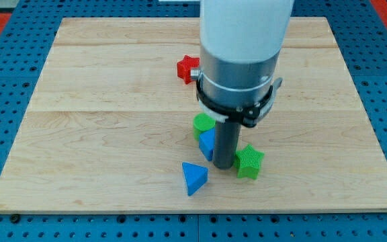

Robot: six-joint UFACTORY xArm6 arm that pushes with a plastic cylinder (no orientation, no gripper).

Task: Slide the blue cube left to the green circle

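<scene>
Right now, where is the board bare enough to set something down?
Bare: the view's left half and right edge of the board. Crowded: my tip sits among green circle, blue cube, green star, blue triangle; red star above.

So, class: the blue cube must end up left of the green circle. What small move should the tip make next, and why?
Probably a short push toward the view's left: my tip sits against the blue cube's right side, with the green circle just above it.
</scene>
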